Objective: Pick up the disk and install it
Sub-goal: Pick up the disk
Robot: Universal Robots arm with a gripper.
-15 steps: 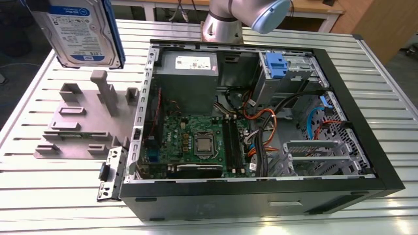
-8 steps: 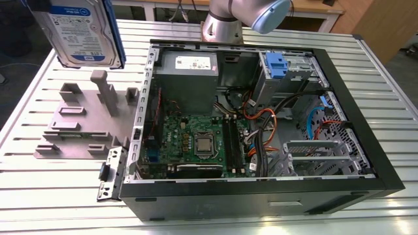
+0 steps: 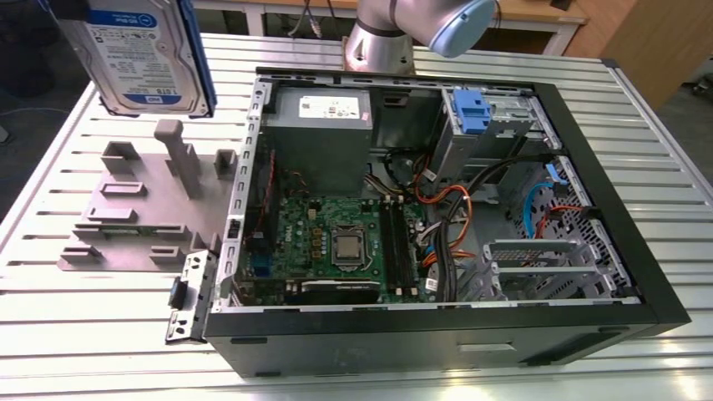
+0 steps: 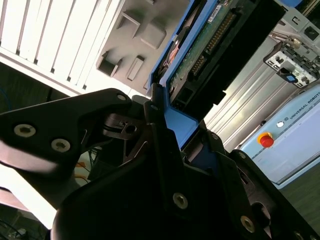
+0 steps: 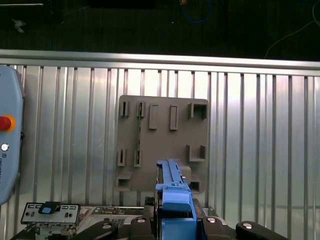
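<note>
**A:** Where's the disk?

**B:** I have it in the air. In the exterior view the disk (image 3: 145,54) hangs on edge at the view's left, its label facing the camera. It is above the stand (image 3: 134,209) and clear of it.

**A:** And the gripper?

**B:** It is clamped on the disk. In the second wrist view the gripper (image 4: 167,120) has its black fingers (image 4: 152,107) pressed on either side of the blue rail (image 4: 182,125), and I can see the disk's green board running away from them.

**A:** What's underneath?

**B:** In the first wrist view I look straight down along the rail (image 5: 172,185) onto the stand (image 5: 162,135), which lies flat on the slatted table (image 5: 260,125).

**A:** The case?

**B:** The case (image 3: 602,167) lies open on the table (image 3: 100,334), just beside the stand on the exterior view's right. The disk is well apart from its inside. The arm (image 3: 385,38) rises behind the case.
</note>
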